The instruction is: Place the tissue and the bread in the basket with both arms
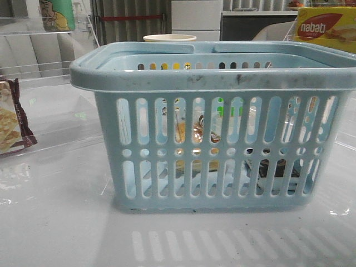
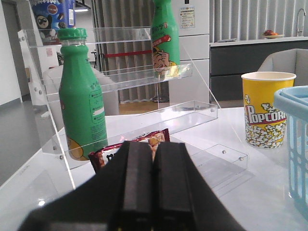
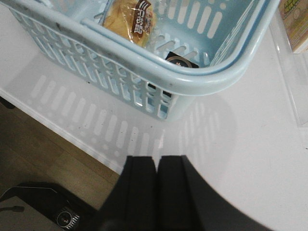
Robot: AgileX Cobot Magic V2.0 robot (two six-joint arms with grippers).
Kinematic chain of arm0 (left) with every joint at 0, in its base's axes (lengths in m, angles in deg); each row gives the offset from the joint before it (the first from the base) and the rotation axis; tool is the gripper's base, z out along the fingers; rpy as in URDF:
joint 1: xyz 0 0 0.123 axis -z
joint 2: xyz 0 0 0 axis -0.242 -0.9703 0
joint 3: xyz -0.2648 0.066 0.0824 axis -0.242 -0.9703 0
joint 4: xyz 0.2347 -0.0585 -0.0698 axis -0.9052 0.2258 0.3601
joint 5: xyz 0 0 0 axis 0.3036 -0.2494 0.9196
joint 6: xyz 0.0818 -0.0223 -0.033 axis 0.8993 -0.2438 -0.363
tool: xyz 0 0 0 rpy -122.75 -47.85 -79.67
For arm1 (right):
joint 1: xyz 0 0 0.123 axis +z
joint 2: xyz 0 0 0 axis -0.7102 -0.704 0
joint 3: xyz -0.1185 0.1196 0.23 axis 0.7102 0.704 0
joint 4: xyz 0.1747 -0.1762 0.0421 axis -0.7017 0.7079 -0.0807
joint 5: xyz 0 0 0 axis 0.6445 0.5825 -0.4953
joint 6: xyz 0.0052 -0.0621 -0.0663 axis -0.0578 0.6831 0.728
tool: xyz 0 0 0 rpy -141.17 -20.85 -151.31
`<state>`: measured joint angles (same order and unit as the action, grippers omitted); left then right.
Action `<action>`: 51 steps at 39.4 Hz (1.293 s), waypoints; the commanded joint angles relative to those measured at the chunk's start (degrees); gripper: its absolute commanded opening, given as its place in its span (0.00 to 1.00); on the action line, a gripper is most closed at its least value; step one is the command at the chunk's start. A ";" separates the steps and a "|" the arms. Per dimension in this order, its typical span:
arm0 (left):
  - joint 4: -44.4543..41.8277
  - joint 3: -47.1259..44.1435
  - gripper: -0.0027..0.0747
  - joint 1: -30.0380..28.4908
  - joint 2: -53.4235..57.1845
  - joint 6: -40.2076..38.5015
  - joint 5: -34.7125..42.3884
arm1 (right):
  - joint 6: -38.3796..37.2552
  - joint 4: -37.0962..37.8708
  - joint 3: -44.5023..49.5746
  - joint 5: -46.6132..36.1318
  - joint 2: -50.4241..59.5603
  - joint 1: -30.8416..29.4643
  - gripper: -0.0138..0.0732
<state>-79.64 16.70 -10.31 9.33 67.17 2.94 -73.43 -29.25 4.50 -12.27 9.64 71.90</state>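
Light-blue plastic filled most of my forward view: the basket (image 1: 214, 133) stood on the white counter (image 1: 55, 228) directly ahead, its rolled rim scuffed dark. Through the slotted front wall I could make out golden-brown bread (image 1: 194, 133) in its crinkly clear bag on the inside, and low in the right half the dark shape of the tissue (image 1: 272, 168) on the basket floor. From my right wrist the same basket (image 3: 159, 72) lay beyond my fingers, the bread (image 3: 132, 24) resting inside with its dark label and white lettering showing, and a corner of the black tissue (image 3: 180, 62) pack just beside it near the rim's curved corner. My right hand (image 3: 157, 192) hung over the counter edge, clear of the basket, fingers pressed together and holding nothing. My left hand (image 2: 153, 187) was likewise closed and empty, well apart from the basket, pointing toward a clear acrylic shelf (image 2: 144, 77) with a green bottle (image 2: 82, 96), a maroon-edged snack bag (image 2: 130, 147) just past the fingers, and a yellow popcorn cup (image 2: 266, 108) beside the basket rim (image 2: 293, 101).
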 commanded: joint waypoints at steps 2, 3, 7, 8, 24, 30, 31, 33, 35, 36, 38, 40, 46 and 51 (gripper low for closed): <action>0.56 0.04 0.15 -0.18 1.07 -0.34 5.02 | 0.30 0.62 -1.59 -3.45 0.00 -0.03 0.22; 0.56 0.04 0.15 -0.18 1.07 -0.34 5.02 | 0.30 0.62 -1.59 -3.45 0.00 -0.03 0.22; 0.56 0.04 0.15 -0.18 1.07 -0.34 5.02 | 0.30 0.62 -1.59 -3.45 0.00 -0.03 0.22; 0.56 0.04 0.15 -0.18 1.07 -0.34 5.02 | 0.30 0.62 -1.59 -3.45 0.00 -0.03 0.22; 0.56 0.04 0.15 -0.18 1.07 -0.34 5.02 | 0.30 0.63 -1.55 -2.95 1.65 -0.78 0.22; 0.56 0.04 0.15 -0.18 1.07 -0.34 5.02 | 0.30 0.84 0.81 -9.17 6.55 -6.13 0.22; 0.56 0.04 0.15 -0.18 1.07 -0.34 5.02 | 0.30 0.99 1.60 -10.94 7.60 -7.16 0.22; 0.56 0.04 0.15 -0.18 1.07 -0.34 5.02 | 0.30 1.45 3.92 -15.21 10.19 -9.48 0.22; 0.56 0.04 0.15 -0.18 1.07 -0.34 5.02 | 0.30 2.27 7.13 -19.99 13.34 -12.03 0.22; 0.56 0.04 0.15 -0.18 1.07 -0.34 5.02 | 0.30 2.63 8.45 -21.65 14.51 -12.96 0.22; 0.56 0.04 0.15 -0.18 1.07 -0.34 5.02 | 0.30 3.08 11.64 -25.21 17.31 -15.09 0.22; 0.56 0.04 0.15 -0.18 1.07 -0.34 5.02 | 0.30 3.22 14.91 -28.43 20.02 -17.12 0.22; 0.56 0.04 0.15 -0.18 1.07 -0.34 5.02 | 0.30 3.22 24.24 -37.08 27.13 -21.67 0.22; 0.56 0.04 0.15 -0.18 1.07 -0.34 5.02 | 0.30 3.22 31.15 -44.20 31.30 -24.32 0.22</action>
<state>-79.64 16.70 -10.31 9.33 67.17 3.03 -73.43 -27.01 33.93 -46.36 39.47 49.15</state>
